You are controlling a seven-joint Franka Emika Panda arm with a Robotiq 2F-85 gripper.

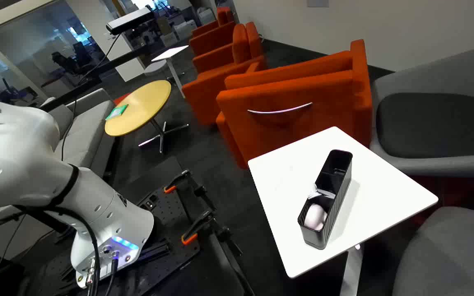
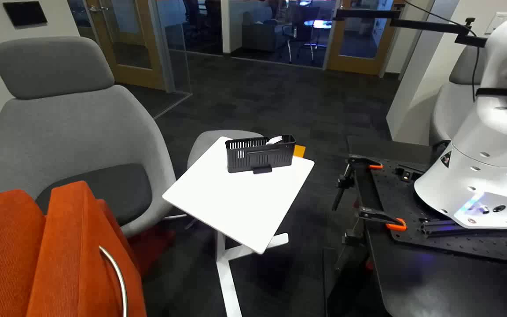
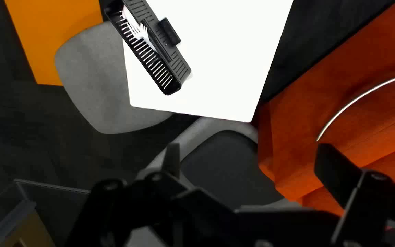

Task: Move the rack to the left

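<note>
Gripper (image 3: 247, 154) loomed closest in the wrist view: fingers (image 3: 171, 161) spread wide, nothing held; neither exterior view caught it, so its height was hard to judge. Rack (image 3: 166, 48) stood upright on the white table (image 3: 231, 58), out past the fingertips toward the picture-left finger's side, well apart from both. Main risk, my read: rack was loaded, white fork (image 3: 143, 33) up near the rim and pale pink item (image 1: 315, 216) at one end, so a tilted lift or a bump could spill either. That end stood near the table edge; a finger pushing outward could send the rack over. Bad height estimate risked jamming fingertips into the table. Slotted walls looked thin: hard squeeze might bow them, and an off-centre grip would likely let the far end sag. "Left" wasn't tied to any reference, so wrong-way travel was possible. Table looked to stand on one leg (image 2: 228, 286); pressing down near a corner might rock it. Around: black tab (image 3: 169, 31) sat on the rack's long side facing mid-table, where it could foul a finger; couldn't tell if it was attached. Red-orange armchair (image 3: 348, 130) lay off the picture-right finger, grey chair (image 3: 231, 168) showed beyond the gap between fingers, grey seat (image 3: 94, 79) sat off the picture-left finger, past the table edge. Low sweep from the gripper's spot looked likeliest to catch armchair or grey chair first.
</note>
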